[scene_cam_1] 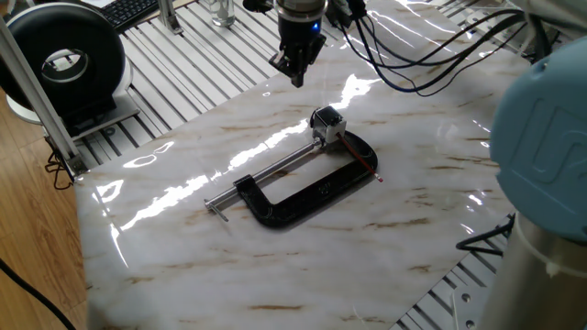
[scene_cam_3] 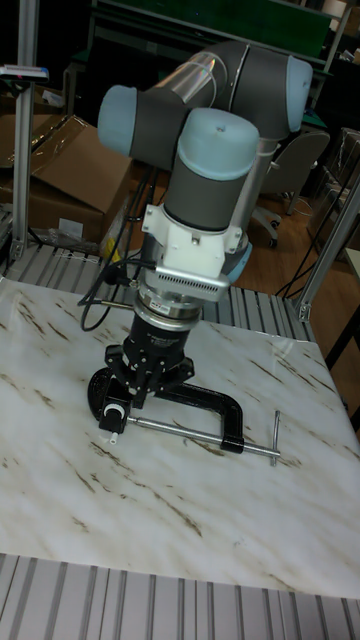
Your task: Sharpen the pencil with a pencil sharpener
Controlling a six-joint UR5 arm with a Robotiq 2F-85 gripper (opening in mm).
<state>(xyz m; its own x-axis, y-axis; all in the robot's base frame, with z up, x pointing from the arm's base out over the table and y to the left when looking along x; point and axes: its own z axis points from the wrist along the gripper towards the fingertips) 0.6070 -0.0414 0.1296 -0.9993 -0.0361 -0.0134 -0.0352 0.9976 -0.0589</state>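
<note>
- The end effector [scene_cam_1: 295,71] hangs above the marble bench [scene_cam_1: 431,202], its fingers close together with nothing between them.
- The pencil sharpener [scene_cam_1: 326,124] sits at the black clamp's [scene_cam_1: 312,197] 1 o'clock end, at 5 o'clock from the end effector.
- The red pencil [scene_cam_1: 359,156] sticks out of the sharpener, across the clamp.

Small silvery pencil sharpener [scene_cam_1: 326,124] at clamp's end, thin red pencil [scene_cam_1: 360,157] stuck in it
</note>
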